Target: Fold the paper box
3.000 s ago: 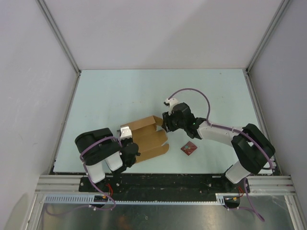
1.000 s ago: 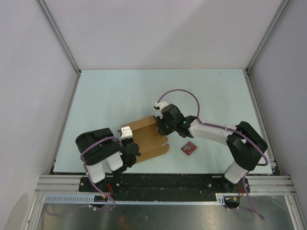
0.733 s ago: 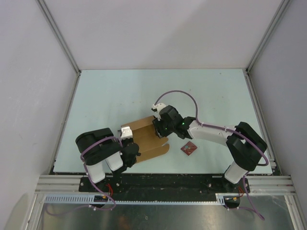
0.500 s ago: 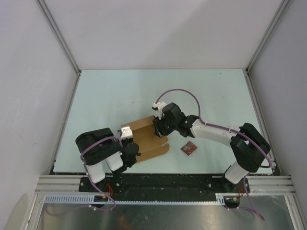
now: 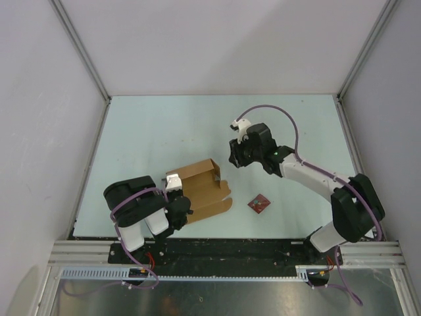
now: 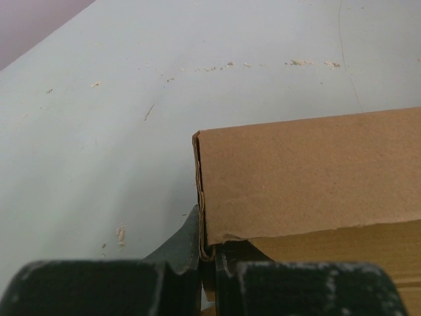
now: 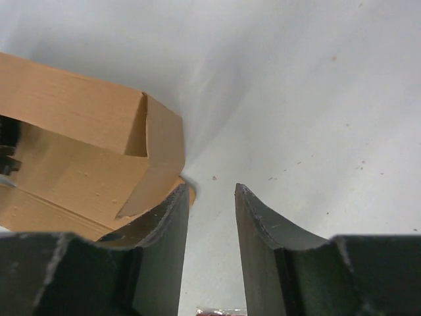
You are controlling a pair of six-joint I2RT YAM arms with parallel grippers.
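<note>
The left fingers point(image 6: 196, 247) are pinched almost shut on an upright wall corner of the paper box point(image 5: 200, 187), probably to anchor it on the surface point(image 5: 158, 131) while a wall stands. The right fingers point(image 5: 235, 161) hang partly open and empty, with the box off to their left. The box is matte brown card, fibrous, with sharp creases and rounded flaps.

pale blue-green table point(image 5: 164, 125), surface flat. brown paper box point(image 5: 200, 191) rests on it near the front edge, left of centre, partly folded. small dark red square point(image 5: 259, 203) lies to its right, apart from it. light specks point(image 6: 217, 67), possibly crumbs, dot the surface.
</note>
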